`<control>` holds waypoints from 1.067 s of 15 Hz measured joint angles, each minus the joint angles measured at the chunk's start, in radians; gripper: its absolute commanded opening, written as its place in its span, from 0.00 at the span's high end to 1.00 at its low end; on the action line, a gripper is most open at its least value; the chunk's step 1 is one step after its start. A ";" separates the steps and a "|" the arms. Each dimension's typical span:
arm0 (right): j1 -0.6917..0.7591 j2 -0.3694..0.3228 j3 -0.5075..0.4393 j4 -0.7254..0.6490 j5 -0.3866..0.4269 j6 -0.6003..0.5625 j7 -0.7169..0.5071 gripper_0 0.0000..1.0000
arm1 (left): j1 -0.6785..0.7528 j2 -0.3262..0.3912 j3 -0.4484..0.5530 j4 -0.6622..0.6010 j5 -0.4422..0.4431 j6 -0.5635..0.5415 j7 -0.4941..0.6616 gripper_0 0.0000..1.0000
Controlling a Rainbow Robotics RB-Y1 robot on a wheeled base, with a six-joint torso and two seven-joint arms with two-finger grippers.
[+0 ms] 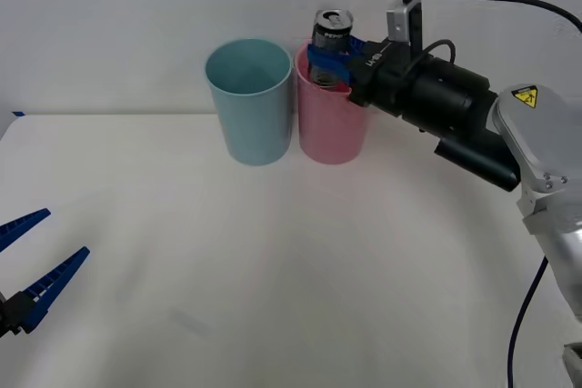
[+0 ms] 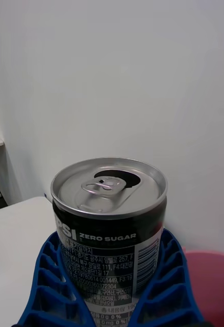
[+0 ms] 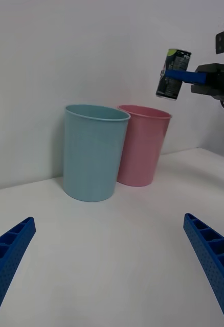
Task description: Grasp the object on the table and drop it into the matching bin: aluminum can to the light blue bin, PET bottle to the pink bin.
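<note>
The right gripper (image 1: 329, 54) clamps the can (image 1: 331, 35) above the pink bin (image 1: 331, 124). The left gripper (image 1: 32, 265) hovers above the table, jaws wide apart

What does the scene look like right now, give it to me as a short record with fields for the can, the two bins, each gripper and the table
can: aluminum can, held upright in the air, above the pink bin's rim
light blue bin: light blue bin, upright on the table, beside the pink one
pink bin: pink bin, upright, on the light blue bin's right
right gripper: right gripper, blue fingers shut on the can's sides
left gripper: left gripper, open, in the air at the table's near left
table: table, white
</note>
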 measured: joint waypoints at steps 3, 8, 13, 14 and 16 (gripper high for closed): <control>-0.111 0.048 0.014 0.121 0.031 0.002 -0.006 1.00 | 0.000 0.000 0.000 0.000 0.000 0.000 0.000 0.00; -0.255 0.135 0.039 0.290 0.078 0.080 -0.006 1.00 | 0.000 0.000 0.000 0.000 0.000 0.000 0.000 0.00; -0.352 0.213 0.108 0.419 0.080 0.250 0.005 1.00 | 0.000 0.000 0.000 0.000 0.000 0.000 0.000 0.00; -0.366 0.230 0.109 0.444 0.085 0.273 0.008 1.00 | 0.000 0.000 0.000 0.000 0.000 0.000 0.000 0.00; -0.397 0.265 0.112 0.494 0.090 0.336 0.019 1.00 | 0.000 0.000 0.000 0.000 0.000 0.000 0.000 0.00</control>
